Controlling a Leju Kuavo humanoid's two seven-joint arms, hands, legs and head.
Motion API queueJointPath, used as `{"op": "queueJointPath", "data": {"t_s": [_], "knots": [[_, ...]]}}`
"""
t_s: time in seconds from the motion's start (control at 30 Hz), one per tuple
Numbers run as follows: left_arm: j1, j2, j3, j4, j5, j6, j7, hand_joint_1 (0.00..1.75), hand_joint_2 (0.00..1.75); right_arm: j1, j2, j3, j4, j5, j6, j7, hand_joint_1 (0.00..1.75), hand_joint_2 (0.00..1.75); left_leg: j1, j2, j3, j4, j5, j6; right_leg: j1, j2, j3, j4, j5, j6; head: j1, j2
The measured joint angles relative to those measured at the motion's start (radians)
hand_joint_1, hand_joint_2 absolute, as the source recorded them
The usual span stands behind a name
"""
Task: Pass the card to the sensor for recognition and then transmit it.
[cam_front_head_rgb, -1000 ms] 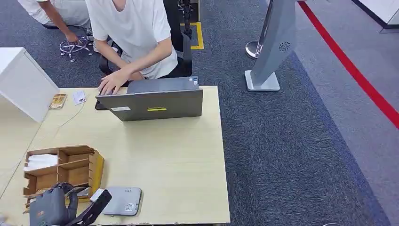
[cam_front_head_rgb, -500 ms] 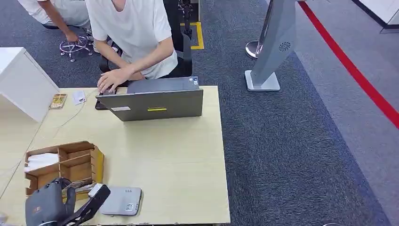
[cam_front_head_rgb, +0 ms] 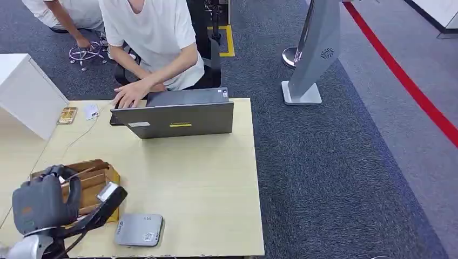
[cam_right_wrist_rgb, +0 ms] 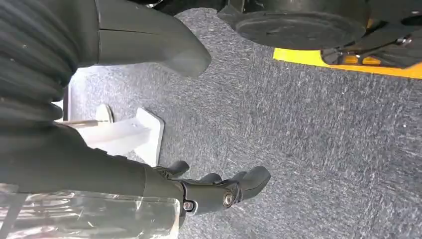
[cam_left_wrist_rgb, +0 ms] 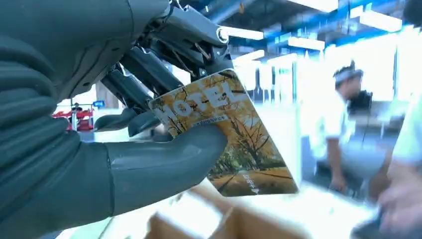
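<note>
Above the wooden organizer [cam_front_head_rgb: 92,181], my left hand [cam_front_head_rgb: 46,202] pinches the card [cam_left_wrist_rgb: 231,137]; my right hand [cam_right_wrist_rgb: 219,189] hangs empty, fingers apart.

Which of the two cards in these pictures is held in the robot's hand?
The autumn-tree card, pinched by the left hand. The other card lies on the table's far-left corner.

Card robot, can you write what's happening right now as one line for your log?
left hand: holds card above wooden box | reader: on table, not reached yet | right hand: empty, hanging over carpet
</note>
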Motion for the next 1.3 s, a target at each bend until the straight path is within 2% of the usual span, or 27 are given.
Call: {"op": "queueJointPath", "data": {"t_s": [0.1, 0.17, 0.27, 0.43, 0.57, 0.7, 0.93, 0.97, 1.3], "knots": [[-0.135, 0.035, -0.050, -0.026, 0.000, -0.064, 0.052, 1.75, 1.75, -0.005, 0.000, -0.002, 0.008, 0.002, 0.003, -0.009, 0.00, 1.75, 0.000, 0.000, 0.000, 0.000, 0.002, 0.000, 0.000, 0.000, 0.000, 0.000, 0.001, 0.000, 0.000, 0.000], [-0.256, 0.070, -0.087, -0.022, 0.000, -0.102, 0.126, 1.75, 1.75, -0.017, 0.000, -0.003, 0.021, 0.010, 0.011, -0.019, 0.00, 1.75, 0.000, -0.001, -0.001, 0.000, 0.004, -0.001, 0.000, 0.000, -0.002, 0.000, 0.004, 0.000, 0.000, 0.000], [-0.381, 0.106, -0.122, 0.017, 0.000, -0.105, 0.184, 1.75, 1.75, -0.034, 0.000, -0.012, 0.049, 0.014, 0.016, 0.017, 0.00, 1.75, 0.000, 0.000, -0.001, 0.000, 0.004, -0.001, 0.000, 0.001, -0.002, 0.000, 0.005, -0.001, -0.001, 0.000], [-0.526, 0.153, -0.200, 0.095, 0.000, -0.124, 0.272, 1.75, 1.75, -0.057, 0.000, -0.016, 0.087, 0.014, 0.019, 0.019, 0.00, 1.75, 0.000, 0.000, -0.002, 0.000, 0.006, -0.001, 0.000, 0.000, -0.002, 0.000, 0.006, -0.001, 0.000, 0.000], [-0.623, 0.191, -0.282, 0.193, -0.001, -0.128, 0.326, 1.75, 1.75, -0.069, 0.000, -0.017, 0.112, 0.031, 0.028, 0.019, 0.00, 1.75, 0.000, 0.000, -0.002, 0.000, 0.006, -0.001, 0.000, 0.001, -0.003, 0.000, 0.006, -0.001, 0.000, 0.000], [-0.692, 0.202, -0.332, 0.279, -0.001, -0.136, 0.353, 1.75, 1.75, -0.078, 0.000, -0.018, 0.132, 0.023, 0.029, 0.019, 0.00, 1.75, 0.000, 0.001, -0.002, 0.000, 0.006, -0.001, 0.000, 0.002, -0.003, 0.000, 0.007, -0.001, 0.000, 0.000], [-0.709, 0.196, -0.345, 0.332, -0.001, -0.167, 0.357, 1.75, 1.75, -0.083, 0.000, -0.020, 0.158, 0.011, 0.011, 0.019, 0.00, 1.75, 0.000, 0.003, -0.007, 0.000, 0.006, -0.001, 0.000, 0.004, -0.008, 0.001, 0.007, -0.001, 0.000, 0.000], [-0.708, 0.195, -0.345, 0.337, -0.001, -0.173, 0.358, 0.00, 1.75, -0.084, 0.000, -0.020, 0.162, 0.011, 0.008, 0.019, 0.00, 1.75, 0.000, 0.004, -0.008, 0.001, 0.006, -0.001, 0.000, 0.006, -0.010, 0.001, 0.008, -0.001, 0.000, 0.000], [-0.708, 0.188, -0.343, 0.340, -0.001, -0.197, 0.366, 0.00, 1.75, -0.086, 0.000, -0.025, 0.169, 0.011, 0.002, 0.019, 0.00, 1.75, 0.000, 0.003, -0.012, 0.001, 0.005, -0.001, 0.000, 0.005, -0.013, 0.001, 0.006, -0.001, 0.000, 0.000]]}}
